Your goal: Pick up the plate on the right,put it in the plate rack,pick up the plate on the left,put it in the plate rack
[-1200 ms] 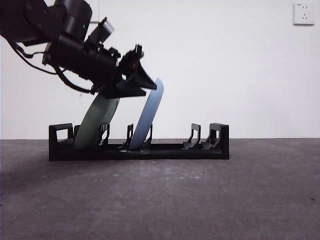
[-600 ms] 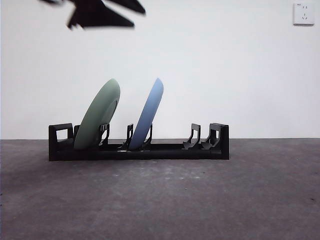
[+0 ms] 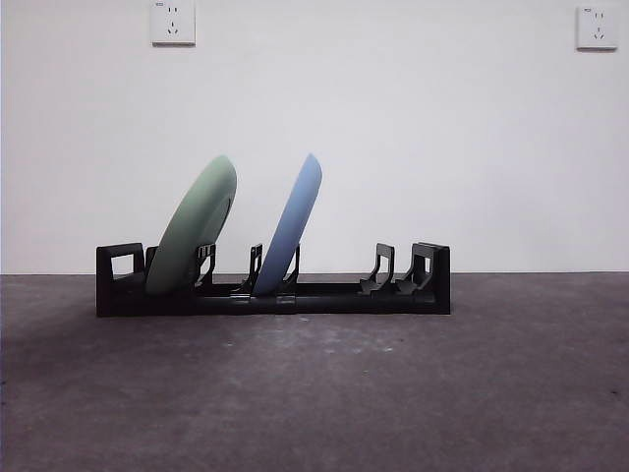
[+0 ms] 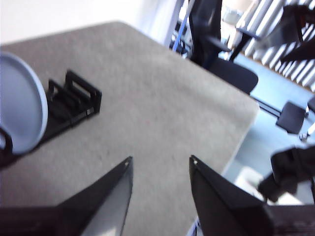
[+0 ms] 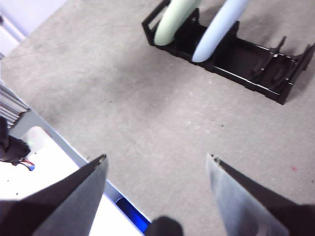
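Note:
The black plate rack (image 3: 324, 295) lies across the middle of the table. A green plate (image 3: 193, 228) leans in its left slots and a blue plate (image 3: 291, 224) leans in the slots beside it; both tilt to the right. The right wrist view shows the rack (image 5: 246, 51) with the green plate (image 5: 173, 17) and the blue plate (image 5: 216, 29) from above and well away. My right gripper (image 5: 156, 162) is open and empty, back over the table's near edge. My left gripper (image 4: 161, 164) is open and empty, off to the side of the blue plate (image 4: 19, 105) and the rack's end (image 4: 78, 96).
The rack's right-hand slots (image 3: 403, 270) hold nothing. Two wall sockets (image 3: 173, 22) sit on the white wall behind. The table edge (image 4: 241, 132) drops off near the left gripper, with an office chair (image 4: 216, 44) beyond it.
The arm that held the blue plate has let it go, risen and left the front view. The blue plate now stands in the rack on its own.

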Controlling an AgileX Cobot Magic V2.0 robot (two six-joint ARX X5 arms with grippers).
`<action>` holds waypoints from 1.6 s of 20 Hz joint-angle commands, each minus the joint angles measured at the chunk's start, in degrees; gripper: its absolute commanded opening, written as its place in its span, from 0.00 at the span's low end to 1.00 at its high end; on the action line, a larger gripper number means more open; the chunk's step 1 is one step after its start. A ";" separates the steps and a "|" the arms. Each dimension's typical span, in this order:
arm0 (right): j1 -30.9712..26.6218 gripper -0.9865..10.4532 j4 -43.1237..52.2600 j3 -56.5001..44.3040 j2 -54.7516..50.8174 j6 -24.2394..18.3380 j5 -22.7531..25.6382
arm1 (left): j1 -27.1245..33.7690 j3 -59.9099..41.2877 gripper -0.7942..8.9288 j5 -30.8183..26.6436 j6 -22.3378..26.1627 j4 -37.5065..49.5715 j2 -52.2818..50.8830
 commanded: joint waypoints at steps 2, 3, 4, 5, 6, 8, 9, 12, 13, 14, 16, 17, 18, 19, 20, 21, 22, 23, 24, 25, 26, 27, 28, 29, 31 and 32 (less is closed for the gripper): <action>0.04 0.39 -1.22 -0.42 -0.04 -0.66 -0.37 | -0.15 0.63 0.28 -0.31 3.04 -3.34 -1.22; 0.04 0.39 -1.22 -0.42 -0.04 -0.66 -0.37 | -0.15 0.66 0.28 -0.57 3.06 -4.00 -1.27; 0.04 0.39 -1.22 -0.42 -0.04 -0.66 -0.37 | -0.15 0.63 0.28 -1.09 3.06 -4.66 -1.27; 0.04 0.39 -1.22 -0.42 -0.04 -0.66 -0.37 | -0.15 0.63 0.28 -1.99 3.06 -5.29 -1.16; 0.04 0.39 -1.22 -0.42 -0.04 -0.66 -0.37 | -0.15 0.63 0.28 -2.23 3.06 -5.73 -1.09; 0.04 0.39 -1.22 -0.42 -0.04 -0.66 -0.37 | -0.15 0.63 0.28 -2.21 3.06 -5.79 -0.74; 0.04 0.39 -1.22 -0.42 -0.04 -0.66 -0.37 | -0.15 0.63 0.28 -2.21 3.06 -5.79 -0.70; 0.04 0.35 -1.22 -0.42 -0.04 -0.63 -0.37 | -0.15 0.63 0.27 -2.21 3.06 -5.75 -0.37; 0.04 0.30 -1.22 -0.42 -0.04 -0.63 -0.35 | -0.15 0.63 0.27 -2.21 3.08 -5.75 -0.35; 0.04 0.21 -1.22 -0.42 -0.04 -0.66 -0.35 | -0.15 0.63 0.23 -2.19 3.32 -5.77 -0.17; 0.04 0.07 -1.22 -0.42 -0.04 -1.14 -0.35 | -0.15 0.63 0.08 -2.19 5.18 -5.70 -0.15; 0.04 0.08 -1.22 -0.42 -0.04 -1.55 -0.37 | -0.15 0.63 0.07 -2.16 5.66 -5.73 -0.15; 0.04 0.08 -1.22 -0.42 -0.04 -1.81 -0.37 | -0.15 0.63 0.07 -2.16 5.84 -5.73 -0.13; 0.04 0.08 -1.22 -0.42 -0.04 -1.90 -0.35 | -0.15 0.63 0.07 -2.19 5.84 -5.73 -0.13; 0.04 0.08 -1.22 -0.42 -0.04 -1.90 -0.33 | -0.15 0.63 0.07 -2.19 5.84 -5.73 -0.13; 0.04 0.08 -1.22 -0.42 -0.02 -1.86 -0.31 | -0.15 0.63 0.08 -2.19 5.84 -5.73 -0.13; 0.04 0.09 -1.22 -0.42 -0.02 -1.66 -0.31 | -0.13 0.63 0.08 -2.21 5.84 -5.73 -0.11; 0.04 0.09 -1.22 -0.42 -0.02 -0.26 -0.31 | -0.13 0.63 0.08 -2.21 5.84 -5.73 0.04; 0.04 0.09 -1.22 -0.42 -0.02 -0.07 -0.31 | -0.11 0.63 0.08 -2.21 5.84 -5.75 0.22; 0.04 0.09 -1.22 -0.42 -0.02 -0.17 -0.24 | -0.11 0.63 0.08 -2.21 5.84 -5.75 0.46; 0.04 0.09 -1.22 -0.42 0.02 -0.17 0.11 | -0.11 0.63 0.08 -2.21 5.81 -5.75 0.79; 0.04 0.09 -1.22 -0.42 0.20 -0.17 0.59 | -0.11 0.66 0.08 -2.19 5.81 -5.75 1.18; 0.04 0.09 -1.22 -0.42 0.22 -0.17 1.33 | -0.11 0.63 0.08 -2.19 5.81 -5.75 1.64; 0.04 0.09 -1.22 -0.42 0.35 -0.17 2.60 | -0.11 0.63 0.08 -2.19 5.84 -5.73 2.16; 0.04 0.09 -1.22 -0.42 0.66 -0.17 5.53 | -0.13 0.63 0.08 -2.19 5.81 -5.73 3.37; 0.04 0.09 -1.22 -0.42 0.90 -0.17 6.71 | -0.11 0.63 0.08 -2.19 5.86 -5.75 3.87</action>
